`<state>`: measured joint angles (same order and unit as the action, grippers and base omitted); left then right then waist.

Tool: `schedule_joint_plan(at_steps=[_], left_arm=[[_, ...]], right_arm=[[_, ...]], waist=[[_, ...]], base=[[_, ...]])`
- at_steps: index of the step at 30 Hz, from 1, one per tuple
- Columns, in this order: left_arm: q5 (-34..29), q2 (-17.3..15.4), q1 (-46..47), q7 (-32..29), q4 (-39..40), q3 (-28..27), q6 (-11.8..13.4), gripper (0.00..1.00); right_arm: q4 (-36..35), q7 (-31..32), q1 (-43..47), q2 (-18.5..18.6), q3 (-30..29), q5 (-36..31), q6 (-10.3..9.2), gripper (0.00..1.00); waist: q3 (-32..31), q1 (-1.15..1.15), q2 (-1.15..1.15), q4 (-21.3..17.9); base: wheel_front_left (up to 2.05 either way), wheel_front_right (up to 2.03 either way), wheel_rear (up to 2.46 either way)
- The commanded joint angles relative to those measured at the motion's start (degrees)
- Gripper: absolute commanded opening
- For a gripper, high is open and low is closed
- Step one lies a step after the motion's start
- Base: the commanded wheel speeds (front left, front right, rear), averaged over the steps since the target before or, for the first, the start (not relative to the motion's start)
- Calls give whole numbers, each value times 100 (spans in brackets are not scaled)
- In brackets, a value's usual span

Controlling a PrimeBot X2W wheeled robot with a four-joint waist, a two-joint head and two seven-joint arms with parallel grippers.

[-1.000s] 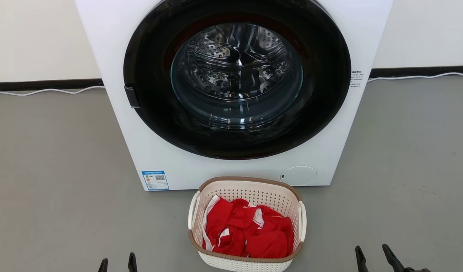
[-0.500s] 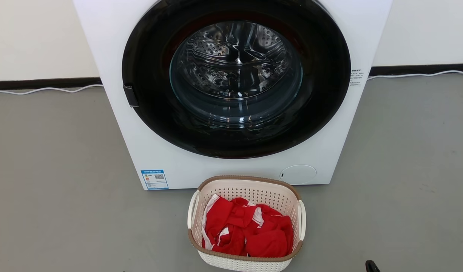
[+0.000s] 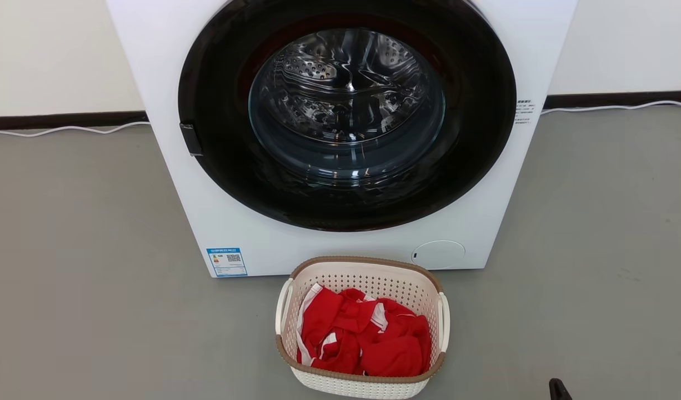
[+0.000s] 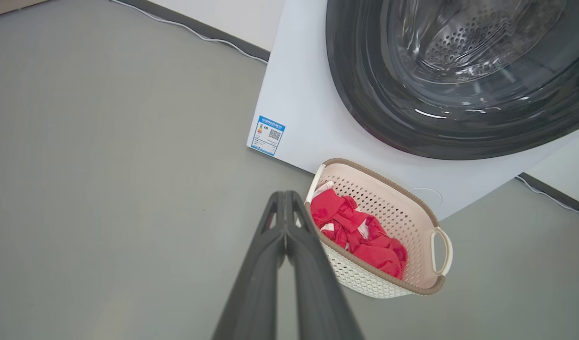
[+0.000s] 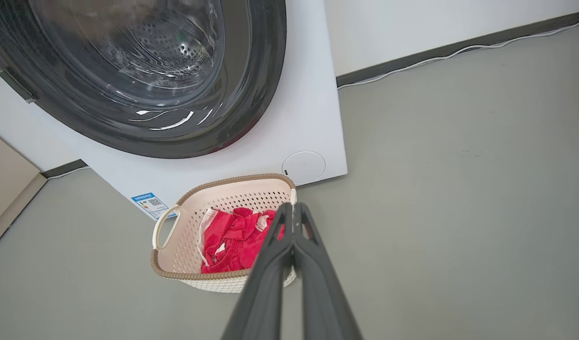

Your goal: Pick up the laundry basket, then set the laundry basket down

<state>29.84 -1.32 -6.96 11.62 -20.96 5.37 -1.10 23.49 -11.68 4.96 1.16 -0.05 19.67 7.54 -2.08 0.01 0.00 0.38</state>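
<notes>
Cream-white perforated plastic laundry basket (image 3: 374, 282) with a brown woven-look rim and two white loop handles stands upright on the grey floor (image 3: 96, 250), just in front of the white front-loading washing machine (image 3: 340, 251) with its round dark glass door (image 3: 346, 111), and a crumpled red-and-white garment (image 3: 368, 341) lies inside it. Both tools hold nothing – the left gripper (image 4: 285, 194) has its two long dark fingers pressed together, tips seen beside the basket's left handle in the left wrist view, and the right gripper (image 5: 293, 206) is likewise closed and empty, tips seen by the basket's right edge
</notes>
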Motion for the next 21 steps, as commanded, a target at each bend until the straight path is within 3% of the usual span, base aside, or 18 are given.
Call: schedule_joint_plan(at_steps=[1, 21], left_arm=[[125, -64, 258, -32, 161, -84, -51, 0], [1340, -82, 468, -386, 266, -304, -168, 0]], right_arm=[[-159, 33, -194, 65, -27, 159, -1, 0], [-317, 387, -377, 86, -149, 1571, -2, 0]], waist=[[2, -1, 0, 0], [47, -1, 0, -8]], base=[[0, 0, 0], [0, 0, 0]])
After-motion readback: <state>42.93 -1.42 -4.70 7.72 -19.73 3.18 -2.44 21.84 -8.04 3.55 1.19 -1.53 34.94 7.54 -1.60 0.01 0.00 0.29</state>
